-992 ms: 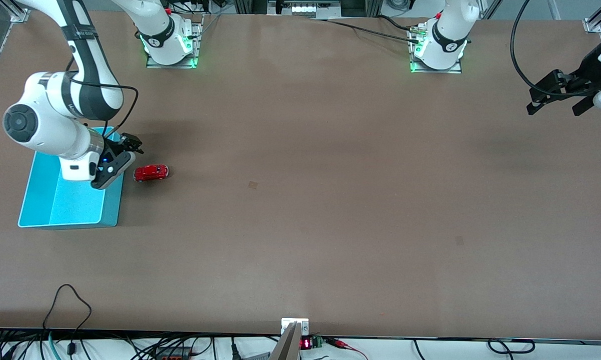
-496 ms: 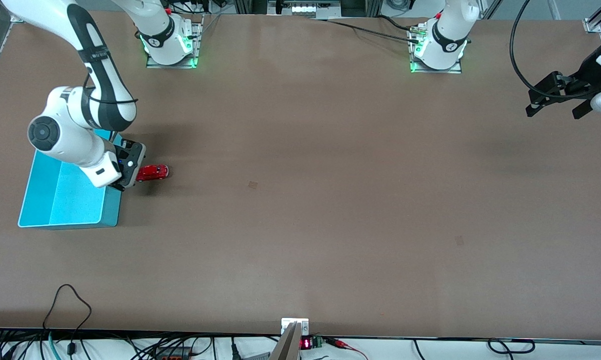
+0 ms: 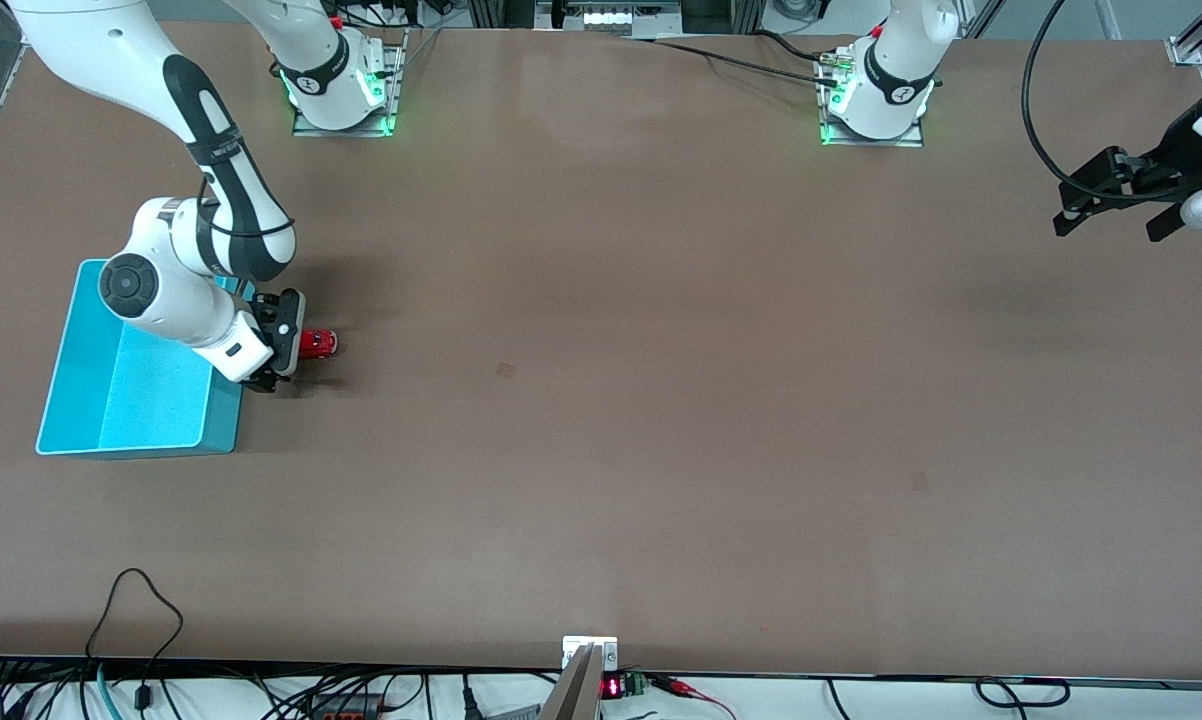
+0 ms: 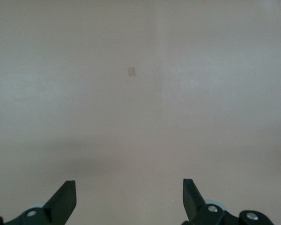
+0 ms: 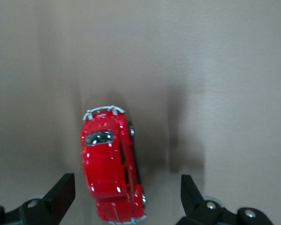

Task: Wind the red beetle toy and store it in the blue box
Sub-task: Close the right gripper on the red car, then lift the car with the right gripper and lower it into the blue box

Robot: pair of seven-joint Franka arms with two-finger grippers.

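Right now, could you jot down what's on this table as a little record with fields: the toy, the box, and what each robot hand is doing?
toy: red beetle toy on the table, beside the blue box, outside it
box: nothing seen inside
right gripper: open, over the toy, fingers on either side of it, not gripping
left gripper: open, waiting over bare table at the left arm's end
stage: toy not yet picked up

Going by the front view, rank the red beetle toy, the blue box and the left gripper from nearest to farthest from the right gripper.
1. Red beetle toy: on the table directly under the open right gripper.
2. Blue box: beside the toy, at the right arm's end.
3. Left gripper: waiting open over the left arm's end.
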